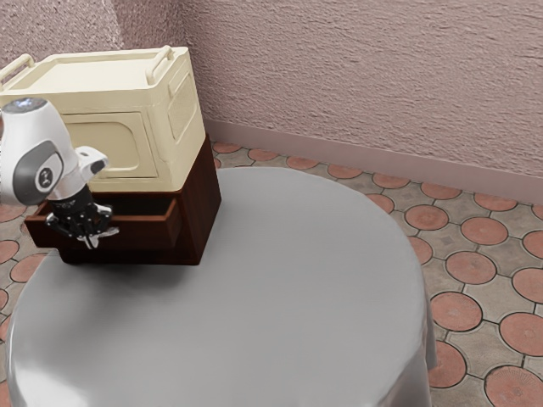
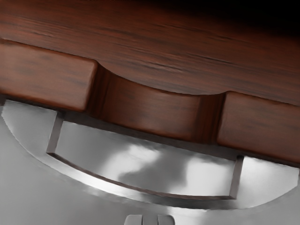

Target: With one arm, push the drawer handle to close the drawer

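Task looks barely done: the dark reddish-brown wooden drawer [image 1: 144,234] is clearly open, its front jutting to approx. 7 o'clock in the ext. view from the dark brown wooden cabinet [image 1: 200,212], w/ a shadowed gap behind that front. Cabinet sits at approx. 10 o'clock on the round grey glossy-topped table [image 1: 280,322], w/ a cream rectangular box w/ raised carry bars [image 1: 110,76] on top of it.

The black two-finger gripper [image 1: 85,229] is at the drawer front, w/ the white-and-grey rounded arm [image 1: 36,165] at its 11 o'clock. So the approach is prob. mostly done, the closing itself isn't. Whether it's open or closed can't be told from here; same for actual contact w/ the handle.

The silver crescent-shaped metal handle [image 2: 140,196] is on the outer side of the drawer front, just by the scooped notch in the wooden rim, and right near the gripper in the wrist view. Nothing is seen held.

Left to do, as judged: settle against the handle, then push toward approx. 1 o'clock in the ext. view, into the cabinet, until the front is flush. Main risk: slipping off the curved metal & skewing the drawer mid-push
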